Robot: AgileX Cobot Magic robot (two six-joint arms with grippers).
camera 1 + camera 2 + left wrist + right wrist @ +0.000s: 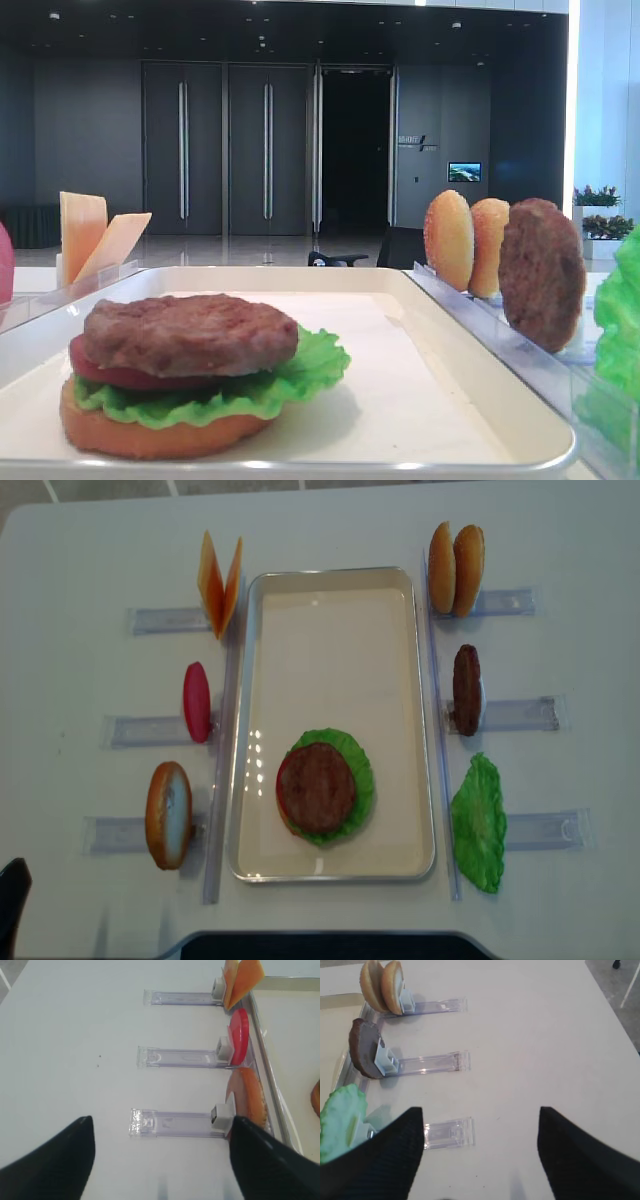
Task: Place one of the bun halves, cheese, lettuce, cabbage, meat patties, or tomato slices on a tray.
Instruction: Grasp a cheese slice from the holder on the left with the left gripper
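Note:
The cream tray [335, 610] holds a stack: a bun half, lettuce, a tomato slice, and a meat patty [317, 786] on top. Left of the tray, holders carry two cheese slices [220, 583], a tomato slice [196, 701] and a bun half [168, 814]. On the right stand two bun halves [456, 568], a meat patty [466, 689] and a lettuce leaf [479, 822]. My left gripper [160, 1130] hangs open over the table by the nearest left holder, empty. My right gripper [480, 1115] is open and empty beside the lettuce [342, 1117].
Clear plastic holder rails [160, 729] lie on the white table along both long sides of the tray. A dark edge [320, 946] runs along the table's near side. Bare table lies outside the rails on either side.

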